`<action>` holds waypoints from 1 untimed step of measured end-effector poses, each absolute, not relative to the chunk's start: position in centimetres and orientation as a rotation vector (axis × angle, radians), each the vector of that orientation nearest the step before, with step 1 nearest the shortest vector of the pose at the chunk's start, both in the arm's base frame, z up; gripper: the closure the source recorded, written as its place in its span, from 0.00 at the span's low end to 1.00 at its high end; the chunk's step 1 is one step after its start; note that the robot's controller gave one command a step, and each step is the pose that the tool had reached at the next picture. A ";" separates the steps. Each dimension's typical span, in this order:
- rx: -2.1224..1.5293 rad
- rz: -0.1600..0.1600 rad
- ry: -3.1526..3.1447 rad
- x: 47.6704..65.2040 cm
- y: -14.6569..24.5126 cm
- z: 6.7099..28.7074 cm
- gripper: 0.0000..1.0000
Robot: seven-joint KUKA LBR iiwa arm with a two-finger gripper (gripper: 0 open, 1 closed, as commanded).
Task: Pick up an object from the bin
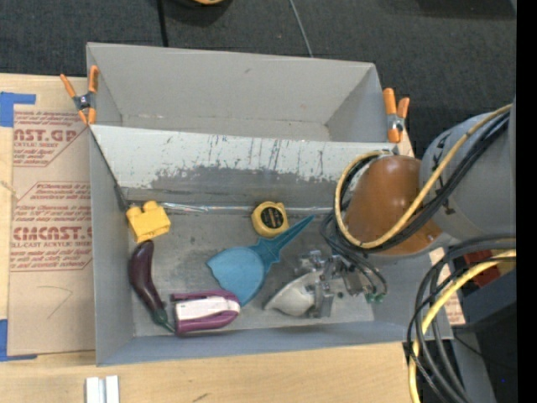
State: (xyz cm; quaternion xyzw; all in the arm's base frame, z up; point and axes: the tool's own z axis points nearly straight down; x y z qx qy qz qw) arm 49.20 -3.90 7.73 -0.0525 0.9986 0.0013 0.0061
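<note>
Gripper [323, 282] at 4 o'clock in bin [113, 250], touching white rounded lump [289, 300]; claw state we cannot tell. We'd centre over lump, avoiding blue funnel [239, 271] at its 10 o'clock.

Robotics lab (cabled arm [474, 170], metal bin [226, 91])
</note>
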 end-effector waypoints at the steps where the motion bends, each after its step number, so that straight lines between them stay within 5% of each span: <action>1: -0.164 0.004 3.132 49.0 -3.9 9.8 1.00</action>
